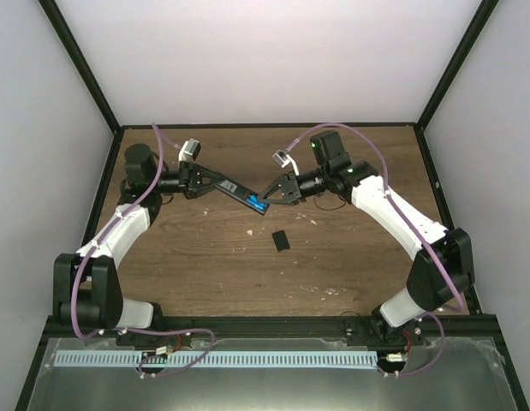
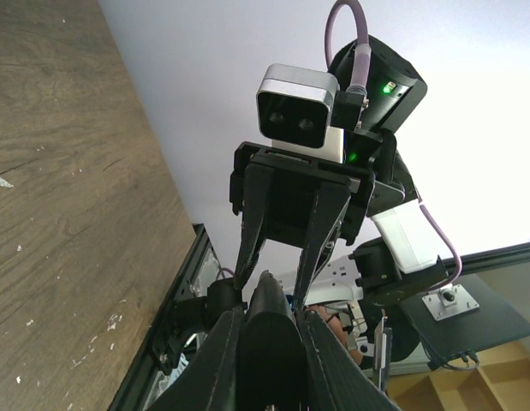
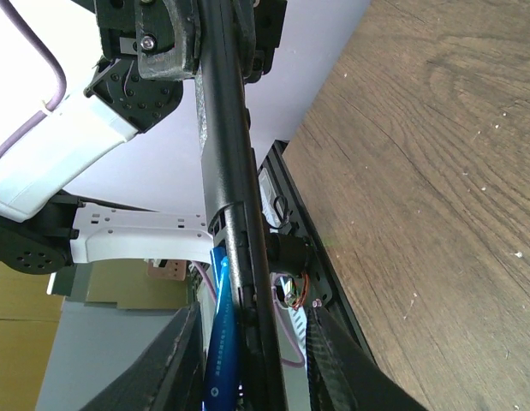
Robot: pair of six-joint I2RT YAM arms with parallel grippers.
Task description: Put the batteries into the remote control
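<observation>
The remote control (image 1: 235,190) was up off the counter (image 1: 205,274), hanging slantwise between my two arms over its far middle part. Two blue batteries (image 3: 220,342) lay lengthwise along the remote's recessed end, the end turned toward my right arm. Whether they sat fully down in the recess I could not tell, since the remote's dark edge hid part of them. My left pincer (image 2: 266,334) was clamped tight on the remote's other end, a finger pressed against each long side. My right pincer (image 3: 252,330) straddled the battery end with its fingers apart. One battery ran close beside one finger, and a gap showed between the remote and the other. Nearer my bases, well apart from the remote, the small squarish black cover (image 1: 281,241) lay flat on the wood-grain counter.
</observation>
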